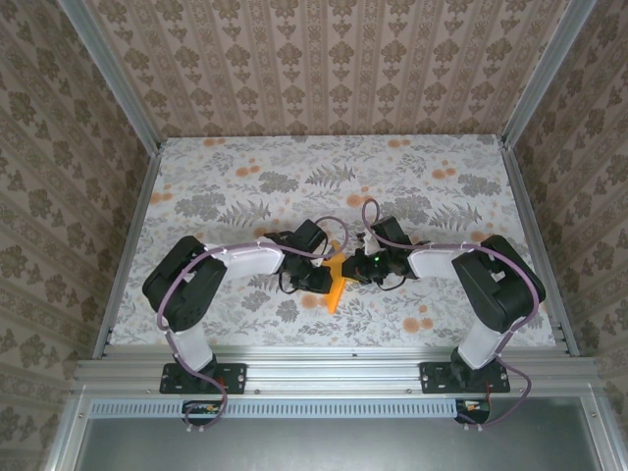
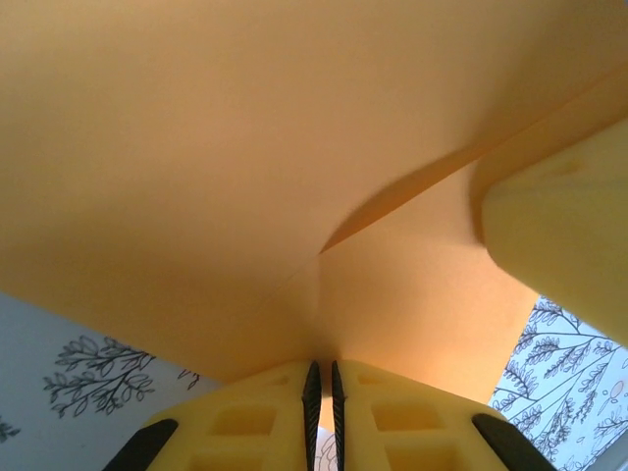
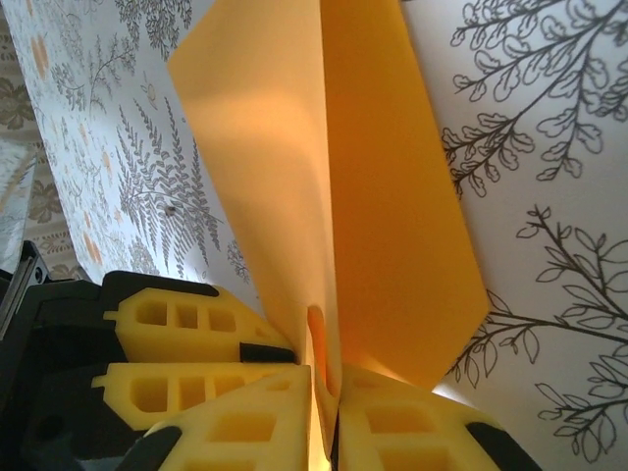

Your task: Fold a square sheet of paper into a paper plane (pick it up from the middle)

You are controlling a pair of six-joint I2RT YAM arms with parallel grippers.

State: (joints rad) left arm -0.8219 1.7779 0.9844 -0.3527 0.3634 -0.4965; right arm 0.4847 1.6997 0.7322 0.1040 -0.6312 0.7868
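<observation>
Top external view: folded orange paper (image 1: 337, 282) held between both grippers, toward 6 o'clock of the floral table (image 1: 216, 177).
The left gripper (image 1: 319, 278) nips it from 9 o'clock, the right gripper (image 1: 359, 267) from 3 o'clock. The left wrist view adds jaws almost together on the paper's lower edge, with a diagonal crease above. The right wrist view shows the paper upright, clamped at its fold.

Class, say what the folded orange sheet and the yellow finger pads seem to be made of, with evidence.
The folded orange sheet: thin matte paper; sharp creases, light glowing through. The yellow finger pads: probably plastic or foam, matte, with square cut-out pockets.
</observation>
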